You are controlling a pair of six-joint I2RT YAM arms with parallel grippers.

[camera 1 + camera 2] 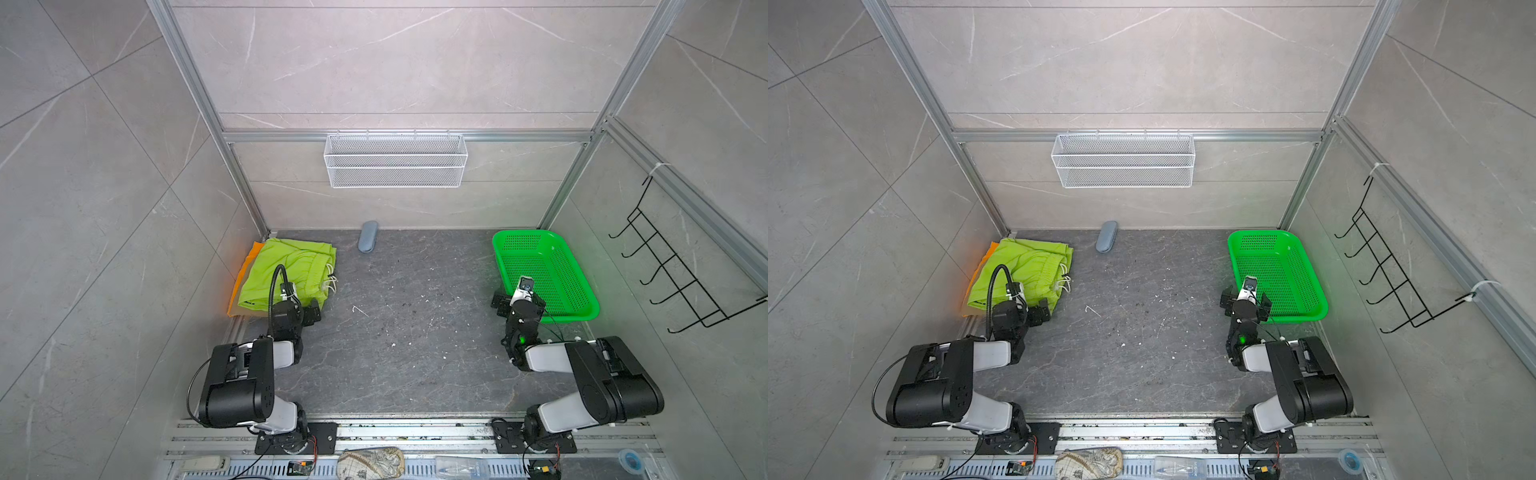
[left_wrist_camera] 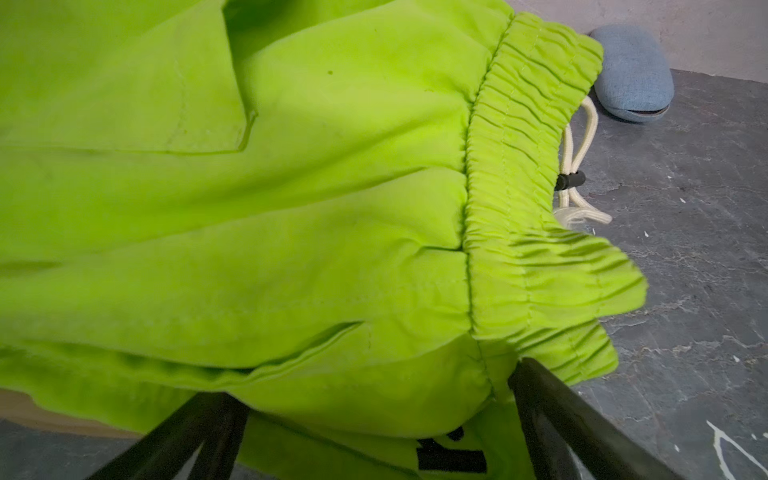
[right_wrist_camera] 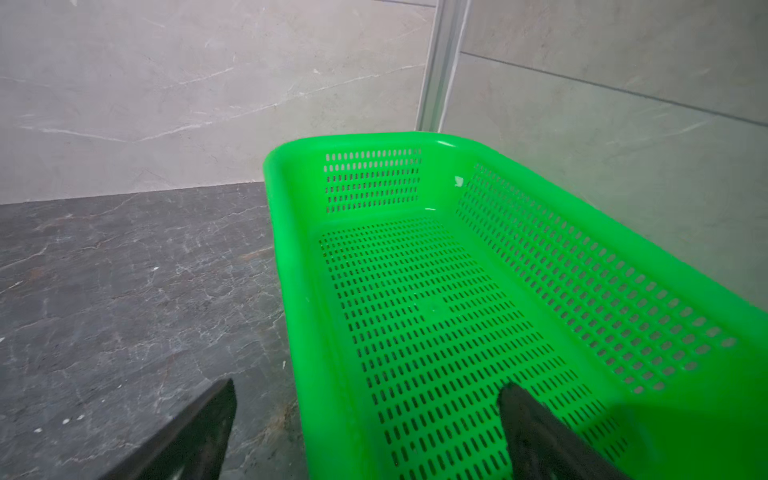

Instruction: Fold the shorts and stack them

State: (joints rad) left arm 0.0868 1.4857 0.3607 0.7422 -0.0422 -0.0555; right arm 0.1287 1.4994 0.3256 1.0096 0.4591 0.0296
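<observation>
The lime green shorts (image 1: pixel 286 266) (image 1: pixel 1017 266) lie folded on top of a pile in the back left corner, elastic waist and pale drawstring (image 2: pixel 582 137) toward the middle. An orange edge (image 1: pixel 254 251) (image 1: pixel 989 251) of another pair shows under them on the wall side. In the left wrist view a thin tan strip (image 2: pixel 50 415) lies under the lime cloth. My left gripper (image 1: pixel 309 311) (image 1: pixel 1040 316) (image 2: pixel 374 386) is open at the pile's near right corner, its fingers on either side of the lime cloth's near edge. My right gripper (image 1: pixel 519 305) (image 1: pixel 1246 305) (image 3: pixel 368 388) is open and empty.
A bright green perforated basket (image 1: pixel 523 232) (image 1: pixel 1258 233) (image 3: pixel 274 232) stands empty at the back right, and my right gripper straddles its inner wall. A blue-grey case (image 1: pixel 368 242) (image 2: pixel 631 70) lies at the back wall. A white wire shelf (image 1: pixel 395 160) and black hooks (image 1: pixel 673 270) hang on the walls.
</observation>
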